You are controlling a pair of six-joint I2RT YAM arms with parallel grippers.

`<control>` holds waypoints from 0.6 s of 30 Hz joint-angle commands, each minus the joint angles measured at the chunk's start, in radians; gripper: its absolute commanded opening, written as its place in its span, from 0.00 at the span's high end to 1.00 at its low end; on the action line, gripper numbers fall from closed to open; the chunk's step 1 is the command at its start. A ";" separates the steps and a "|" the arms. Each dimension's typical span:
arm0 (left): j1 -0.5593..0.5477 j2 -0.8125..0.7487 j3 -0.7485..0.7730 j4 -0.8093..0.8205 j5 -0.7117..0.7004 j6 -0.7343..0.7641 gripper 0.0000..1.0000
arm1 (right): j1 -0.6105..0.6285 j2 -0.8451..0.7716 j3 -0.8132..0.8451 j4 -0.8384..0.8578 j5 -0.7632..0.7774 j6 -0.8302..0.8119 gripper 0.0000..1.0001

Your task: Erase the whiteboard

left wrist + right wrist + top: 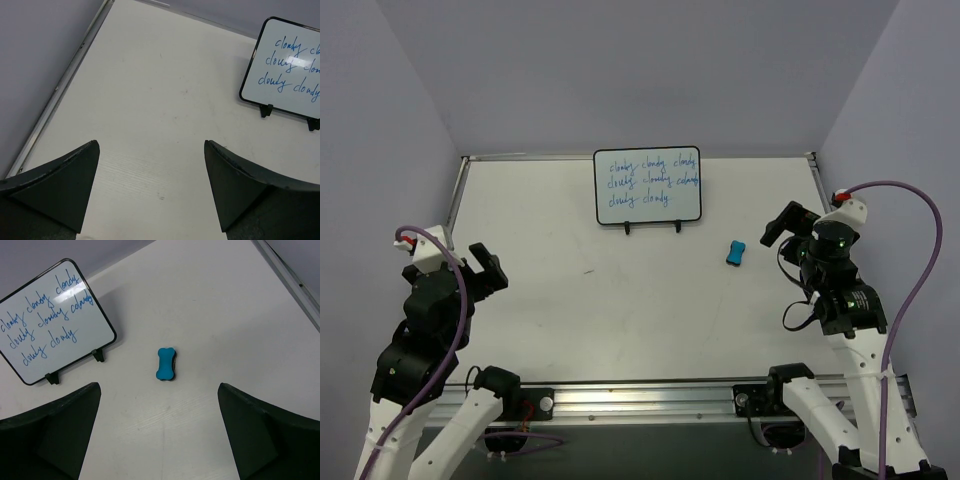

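The whiteboard (647, 185) stands propped upright at the back middle of the table, with three lines of blue handwriting on it. It also shows in the left wrist view (285, 70) and the right wrist view (50, 325). A small blue bone-shaped eraser (736, 252) (165, 364) lies flat on the table to the board's right. My right gripper (782, 225) (159, 386) hovers open a short way right of the eraser, pointing at it, nothing between its fingers. My left gripper (488, 265) (151, 145) is open and empty at the near left, far from the board.
The board rests on two small black feet. Metal rails (460, 200) edge the white table (620, 300) at left, right and back. Purple walls close in on three sides. Purple cables (920, 270) loop beside both arms.
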 commanded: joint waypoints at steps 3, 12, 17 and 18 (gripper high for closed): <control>0.007 0.006 0.000 0.045 0.011 0.013 0.06 | 0.006 -0.020 -0.013 0.055 0.023 0.003 0.00; 0.007 0.026 0.004 0.051 0.058 0.023 0.06 | 0.006 0.009 -0.072 0.156 -0.144 0.018 0.00; 0.007 0.135 0.055 0.130 0.261 -0.004 0.06 | 0.006 0.023 -0.094 0.205 -0.249 0.016 0.00; 0.007 0.179 0.055 0.164 0.303 -0.006 0.06 | 0.006 0.025 -0.096 0.211 -0.258 0.019 0.00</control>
